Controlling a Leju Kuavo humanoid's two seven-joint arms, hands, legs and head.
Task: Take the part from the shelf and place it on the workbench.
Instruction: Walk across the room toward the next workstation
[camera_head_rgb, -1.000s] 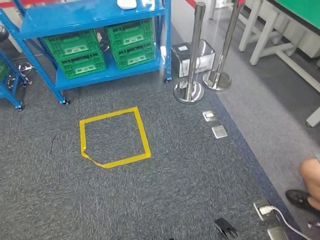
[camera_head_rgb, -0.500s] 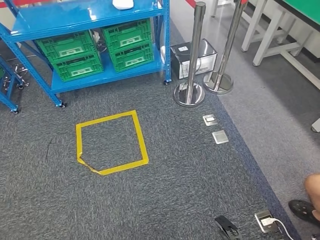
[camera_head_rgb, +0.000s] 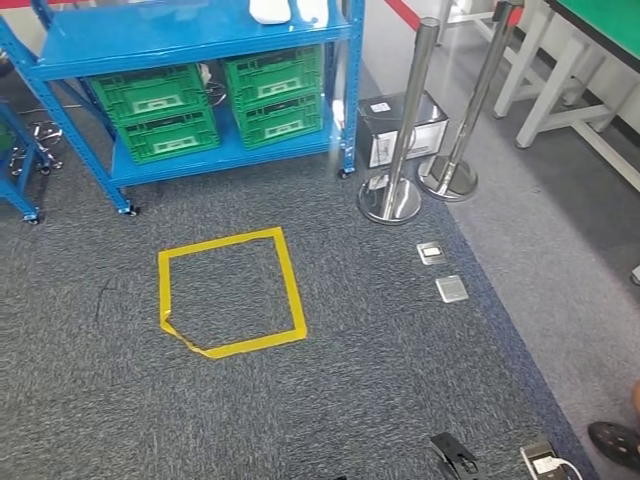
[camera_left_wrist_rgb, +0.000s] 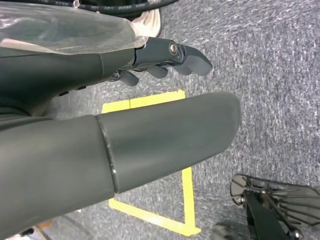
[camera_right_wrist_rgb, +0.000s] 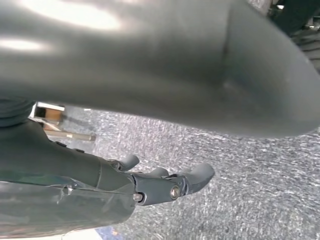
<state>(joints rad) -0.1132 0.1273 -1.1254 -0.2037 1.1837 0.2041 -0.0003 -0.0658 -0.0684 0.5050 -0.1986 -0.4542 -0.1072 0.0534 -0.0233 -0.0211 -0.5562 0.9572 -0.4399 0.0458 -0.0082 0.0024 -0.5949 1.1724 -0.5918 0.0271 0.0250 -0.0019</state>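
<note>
**Q:** Where is the part, and what do the hands hold?

**A:** Two white pieces (camera_head_rgb: 269, 10), one probably the part, lie on the top deck of the blue shelf (camera_head_rgb: 189, 40). The left hand (camera_left_wrist_rgb: 158, 130) and right hand (camera_right_wrist_rgb: 158, 185) hang over the carpet with fingers apart, holding nothing.

**Q:** What has changed?

**A:** The whole picture has slid sideways, so the camera has turned, not the things. The shelf stays ahead, which suggests an approach.

**Q:** Edges and room?

**A:** In front of the shelf is open carpet with a yellow tape square (camera_head_rgb: 290, 285). To the shelf's right stand stanchions (camera_head_rgb: 407, 120), with the green-topped counter (camera_head_rgb: 604, 20) beyond.
</note>
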